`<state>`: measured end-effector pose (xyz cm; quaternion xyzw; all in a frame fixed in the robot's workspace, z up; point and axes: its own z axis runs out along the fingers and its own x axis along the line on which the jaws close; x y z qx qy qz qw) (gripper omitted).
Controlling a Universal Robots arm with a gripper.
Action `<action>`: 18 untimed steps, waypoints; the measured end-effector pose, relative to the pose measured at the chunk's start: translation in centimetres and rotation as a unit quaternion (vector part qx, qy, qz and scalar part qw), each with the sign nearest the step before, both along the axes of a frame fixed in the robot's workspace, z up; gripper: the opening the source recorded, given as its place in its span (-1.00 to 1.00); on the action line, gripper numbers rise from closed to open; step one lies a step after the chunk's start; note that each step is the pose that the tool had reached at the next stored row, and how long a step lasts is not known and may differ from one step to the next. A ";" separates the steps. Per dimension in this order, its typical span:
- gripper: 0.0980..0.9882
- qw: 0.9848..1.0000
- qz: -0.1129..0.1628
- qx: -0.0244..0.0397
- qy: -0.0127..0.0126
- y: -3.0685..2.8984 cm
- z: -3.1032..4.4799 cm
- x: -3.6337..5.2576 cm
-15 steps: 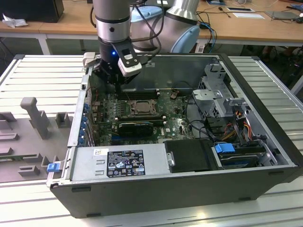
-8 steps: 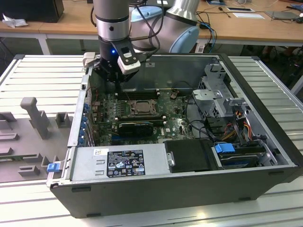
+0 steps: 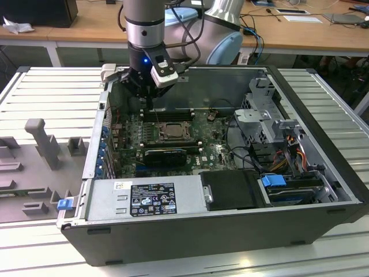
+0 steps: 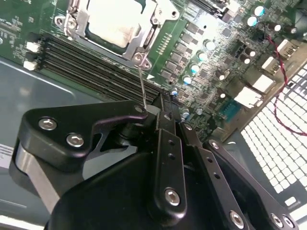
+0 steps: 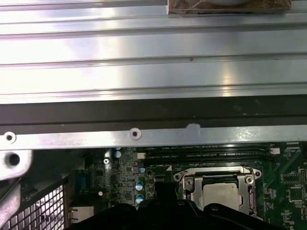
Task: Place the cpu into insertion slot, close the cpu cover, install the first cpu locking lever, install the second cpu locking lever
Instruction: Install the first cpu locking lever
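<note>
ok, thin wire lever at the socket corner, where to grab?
Take the lever by its free end, near the gripper; the other end is pinned at the socket corner. Thin rod: probably pinch across it from the side of the memory slots.

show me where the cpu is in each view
Exterior view: cpu mid-board, next to the memory slots.
Second wrist view: cpu, a pale square beside the memory slots.
First wrist view: cpu, a pale square beside the memory slots.
Shared landmark: the memory slots.
</note>
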<state>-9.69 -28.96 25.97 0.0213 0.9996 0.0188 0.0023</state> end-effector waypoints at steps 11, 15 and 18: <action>-0.98 1.000 0.000 0.000 0.000 0.00 -0.17 1.61; -0.98 1.000 0.000 0.000 0.000 0.00 -0.30 3.72; -0.98 1.000 0.001 0.006 -0.001 0.01 -0.45 4.05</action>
